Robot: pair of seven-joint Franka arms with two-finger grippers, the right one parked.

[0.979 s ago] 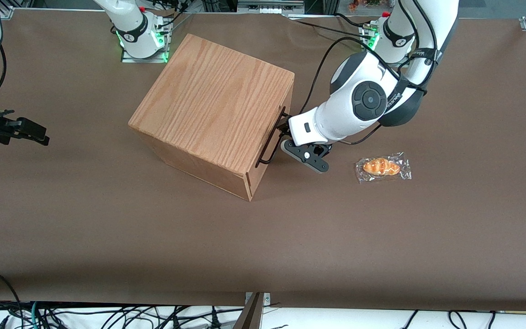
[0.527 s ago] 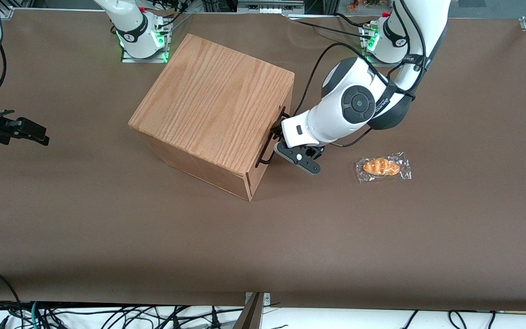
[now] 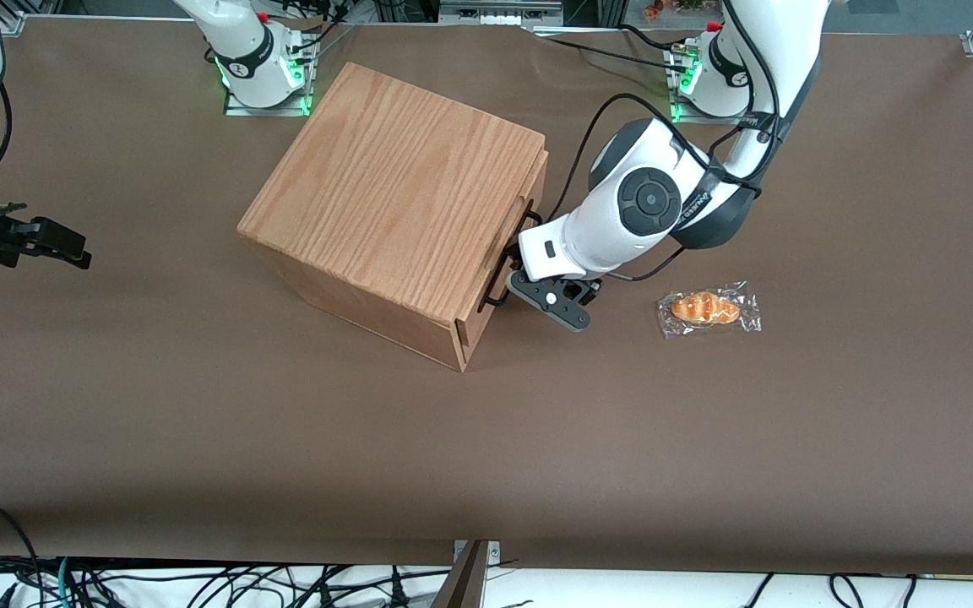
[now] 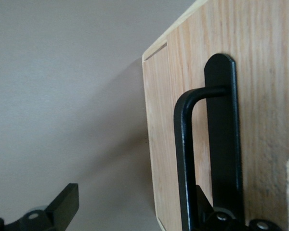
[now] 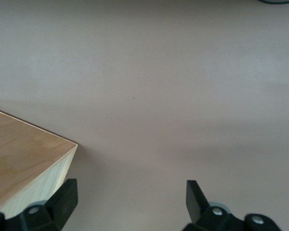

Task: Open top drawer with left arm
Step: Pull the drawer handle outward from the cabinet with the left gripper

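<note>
The oak-grain box (image 3: 402, 194) stands mid-table. Its top drawer (image 3: 544, 169) pokes a narrow step out of the casing on the face turned to the working arm's end. A thin black wire handle (image 3: 505, 257) runs along that drawer front (image 4: 265, 96). My left arm (image 3: 647, 203) reaches down to the handle. Its gripper (image 3: 513, 260) is open. In the wrist view the handle bar (image 4: 183, 144) stands between the fingers of the gripper (image 4: 135, 204). One finger (image 4: 65, 204) hangs free over the table; the other finger (image 4: 209, 209) sits tucked between bar and wood.
A wrapped croissant (image 3: 709, 309) lies on the brown table (image 3: 486, 439), toward the working arm's end from the gripper. Two arm bases (image 3: 265, 72) (image 3: 710, 72) stand at the table's edge farthest from the front camera.
The wrist has shifted in against the handle and dropped a little nearer the front camera. The top drawer now shows a thin step out of the casing.
</note>
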